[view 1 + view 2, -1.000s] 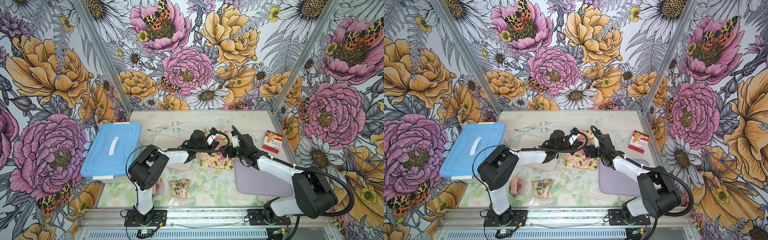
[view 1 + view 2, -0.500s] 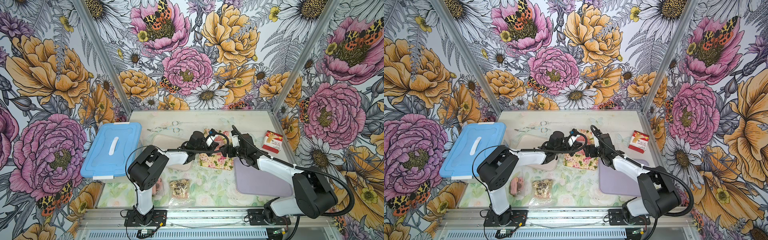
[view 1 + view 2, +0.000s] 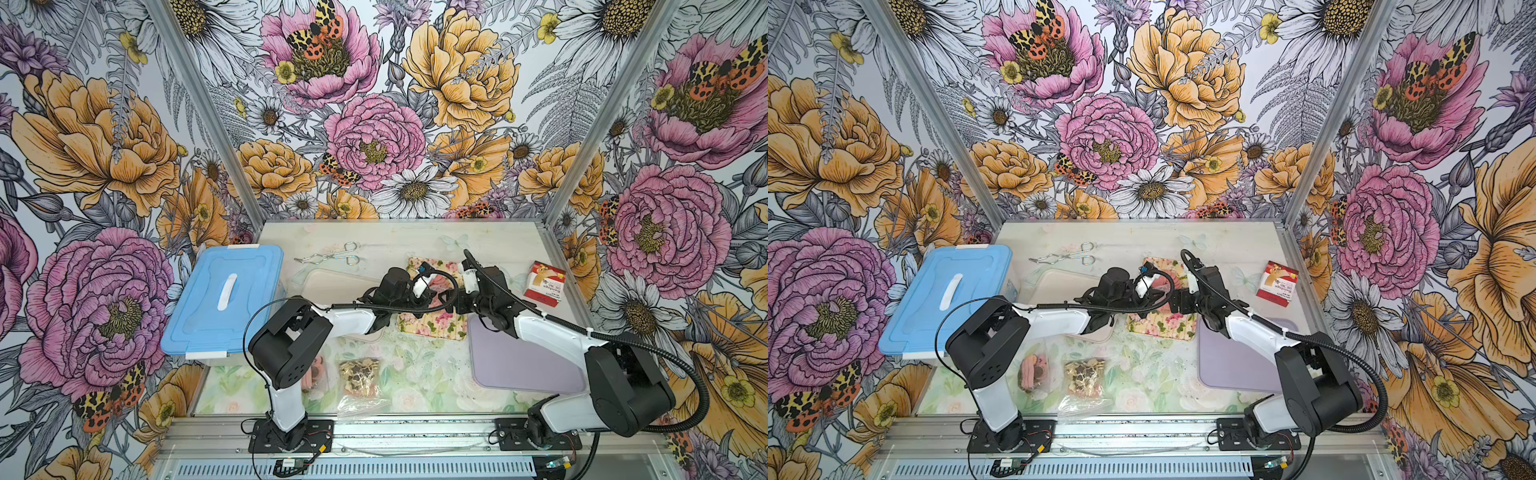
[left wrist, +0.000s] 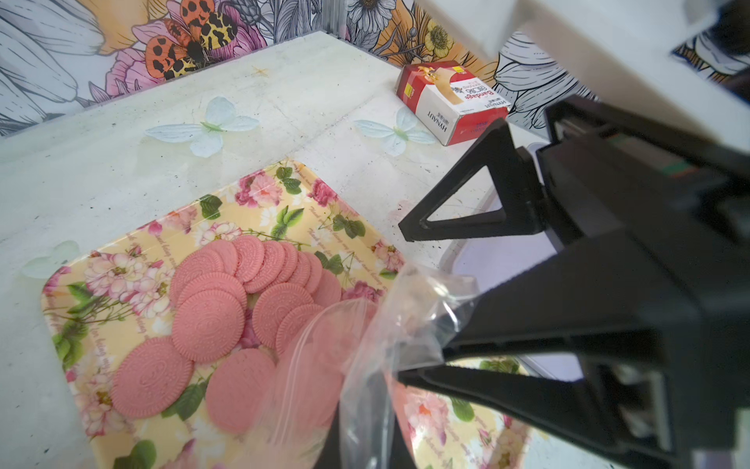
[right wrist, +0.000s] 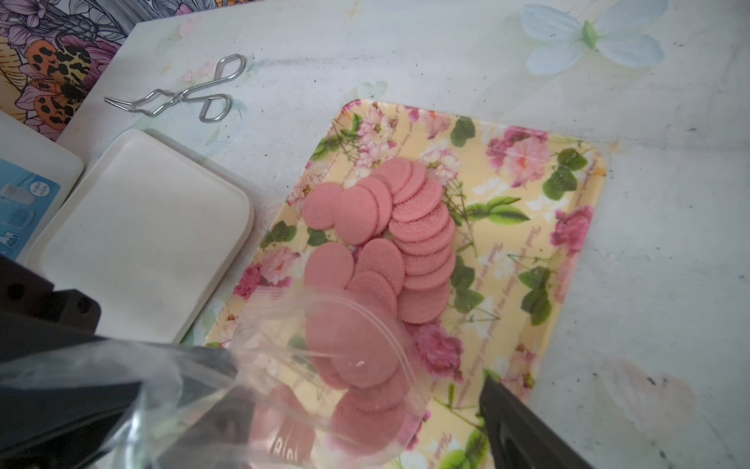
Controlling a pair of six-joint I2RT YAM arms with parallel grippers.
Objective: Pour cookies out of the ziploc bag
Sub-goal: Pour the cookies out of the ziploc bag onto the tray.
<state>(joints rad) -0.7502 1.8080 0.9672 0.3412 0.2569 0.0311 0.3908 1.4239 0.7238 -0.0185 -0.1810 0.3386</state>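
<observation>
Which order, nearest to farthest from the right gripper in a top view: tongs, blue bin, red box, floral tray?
1. floral tray: mid-table, right at the right gripper.
2. red box: off to the right, near the side wall.
3. tongs: back left, toward the rear wall.
4. blue bin: far left edge of the table.

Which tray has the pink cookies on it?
Look at the middle of the table. The flowery tray lies there between a cream tray and a lilac tray. Those are plain; it alone is yellow with pink roses.
</observation>
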